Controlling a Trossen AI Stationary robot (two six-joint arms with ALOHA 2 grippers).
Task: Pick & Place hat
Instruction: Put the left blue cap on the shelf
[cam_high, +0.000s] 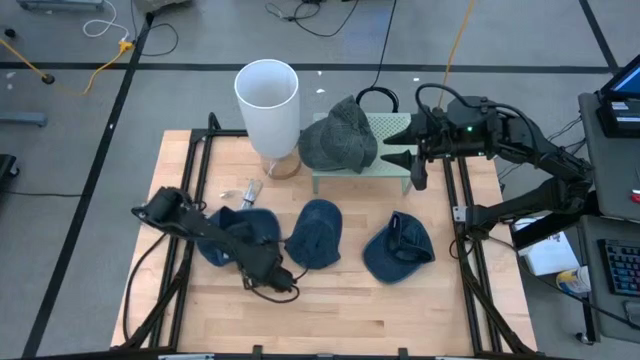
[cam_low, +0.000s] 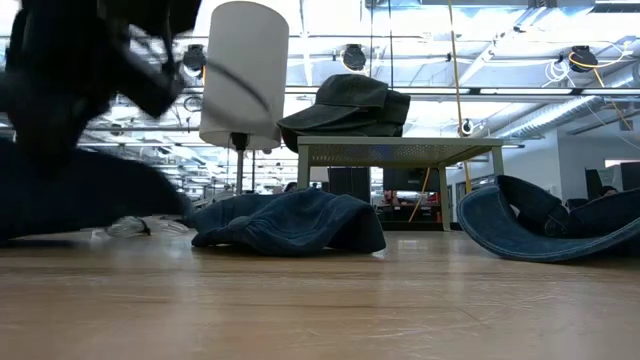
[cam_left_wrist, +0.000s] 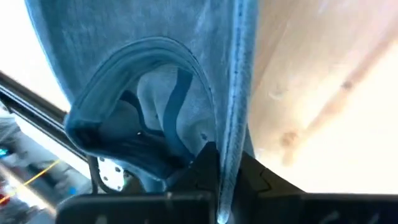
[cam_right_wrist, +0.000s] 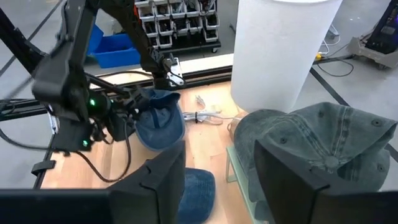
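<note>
My left gripper (cam_high: 265, 265) is shut on a blue denim hat (cam_high: 238, 235) at the table's near left; the right wrist view also shows that hat (cam_right_wrist: 160, 119). Two more blue hats lie on the wood: one in the middle (cam_high: 318, 232), crown up, and one to the right (cam_high: 398, 250), opening up. A grey hat (cam_high: 340, 135) rests on a pale green stand (cam_high: 392, 172). My right gripper (cam_high: 405, 165) is open and hovers at the stand's right end, beside the grey hat (cam_right_wrist: 317, 143), touching nothing. My left gripper (cam_left_wrist: 221, 186) pinches the blue hat's brim edge (cam_left_wrist: 233, 124) between its two fingers. The brim runs away from the fingers on edge, and the hat's hollow inside with its sweatband (cam_left_wrist: 155, 106) faces the camera. I cannot tell whether the hat's lower part rests on the table.
A tall white cylinder (cam_high: 267, 100) stands at the far side, left of the stand. A small clear item (cam_high: 248, 190) lies in front of it. Black frame rails (cam_high: 195, 160) run along the table's left and right sides. Bare wood (cam_high: 330, 310) stretches along the near edge.
</note>
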